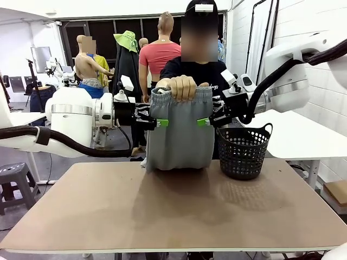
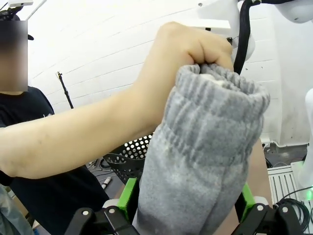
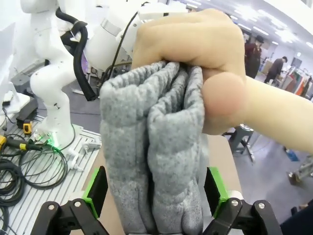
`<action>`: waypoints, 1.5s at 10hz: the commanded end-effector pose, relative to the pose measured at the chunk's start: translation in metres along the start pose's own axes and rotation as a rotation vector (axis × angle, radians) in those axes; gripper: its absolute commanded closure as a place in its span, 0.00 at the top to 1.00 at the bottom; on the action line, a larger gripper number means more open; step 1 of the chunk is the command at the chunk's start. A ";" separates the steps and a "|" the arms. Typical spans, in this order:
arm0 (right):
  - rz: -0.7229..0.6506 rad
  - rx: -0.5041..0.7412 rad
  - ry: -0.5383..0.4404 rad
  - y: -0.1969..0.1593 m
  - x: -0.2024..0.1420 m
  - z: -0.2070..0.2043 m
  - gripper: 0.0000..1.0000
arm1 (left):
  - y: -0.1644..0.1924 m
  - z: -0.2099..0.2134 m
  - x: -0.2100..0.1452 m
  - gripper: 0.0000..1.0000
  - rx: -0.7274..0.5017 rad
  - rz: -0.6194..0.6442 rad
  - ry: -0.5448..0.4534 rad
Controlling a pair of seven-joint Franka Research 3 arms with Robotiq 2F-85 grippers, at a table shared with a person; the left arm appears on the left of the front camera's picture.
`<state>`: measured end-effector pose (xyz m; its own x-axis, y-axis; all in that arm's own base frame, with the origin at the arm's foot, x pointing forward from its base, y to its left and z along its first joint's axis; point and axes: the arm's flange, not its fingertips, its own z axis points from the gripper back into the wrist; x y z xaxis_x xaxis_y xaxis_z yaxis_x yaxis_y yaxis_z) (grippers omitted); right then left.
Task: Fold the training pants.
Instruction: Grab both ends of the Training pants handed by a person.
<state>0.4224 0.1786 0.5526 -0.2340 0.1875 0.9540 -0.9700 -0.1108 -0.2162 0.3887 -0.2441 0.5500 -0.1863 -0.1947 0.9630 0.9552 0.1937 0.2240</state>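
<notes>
So: person's hand (image 1: 183,86) holds training pants (image 1: 179,138) up over tabletop (image 1: 162,208); L end effector (image 1: 161,123) & R end effector (image 1: 204,122) both spread apart, straddling pants' side edges.

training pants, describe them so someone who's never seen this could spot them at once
Look over the far side of the brown table, where a person's hand holds something up. That hanging cloth is the training pants: plain light grey with a gathered waistband, soft, unlike the black mesh basket beside them.
</notes>
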 end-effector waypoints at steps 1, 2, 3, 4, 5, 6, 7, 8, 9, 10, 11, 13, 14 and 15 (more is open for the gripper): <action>-0.031 0.021 -0.057 -0.014 0.004 -0.002 1.00 | 0.004 -0.009 0.003 1.00 0.003 0.028 -0.031; -0.037 0.028 -0.066 -0.014 0.005 -0.004 1.00 | 0.004 -0.012 0.003 1.00 -0.007 0.031 -0.021; -0.047 0.030 -0.072 -0.016 0.005 -0.007 1.00 | 0.004 -0.014 0.002 1.00 -0.016 0.036 -0.019; -0.055 0.017 -0.074 -0.020 0.003 -0.009 1.00 | 0.007 -0.016 0.002 1.00 -0.028 0.039 -0.030; -0.063 0.012 -0.072 -0.021 0.001 -0.011 1.00 | 0.006 -0.018 0.002 1.00 -0.038 0.043 -0.033; -0.080 0.012 -0.068 -0.021 0.001 -0.015 1.00 | 0.006 -0.020 0.003 1.00 -0.041 0.045 -0.038; -0.091 0.009 -0.052 -0.022 0.000 -0.018 1.00 | 0.008 -0.021 0.003 1.00 -0.046 0.044 -0.046; -0.119 0.003 -0.029 -0.024 -0.001 -0.019 0.87 | 0.010 -0.020 0.004 0.83 -0.066 0.021 -0.072; -0.119 -0.008 -0.018 -0.024 -0.002 -0.019 0.71 | 0.009 -0.022 0.007 0.63 -0.078 0.043 -0.098; -0.119 -0.018 -0.008 -0.025 -0.004 -0.019 0.55 | 0.009 -0.021 0.007 0.43 -0.086 0.054 -0.098; -0.123 -0.024 -0.011 -0.026 -0.003 -0.018 0.38 | 0.008 -0.020 0.006 0.24 -0.085 0.060 -0.100; -0.123 -0.014 -0.036 -0.025 -0.001 -0.014 0.03 | 0.011 -0.017 0.002 0.00 -0.081 0.077 -0.068; -0.122 -0.001 -0.051 -0.024 0.002 -0.011 0.00 | 0.012 -0.016 0.001 0.00 -0.073 0.080 -0.069; -0.131 0.001 -0.057 -0.023 0.001 -0.009 0.00 | 0.014 -0.013 0.001 0.00 -0.060 0.076 -0.062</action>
<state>0.4417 0.1909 0.5505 -0.1246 0.1739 0.9769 -0.9901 -0.0865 -0.1109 0.4028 -0.2554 0.5511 -0.1359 -0.1236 0.9830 0.9789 0.1362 0.1525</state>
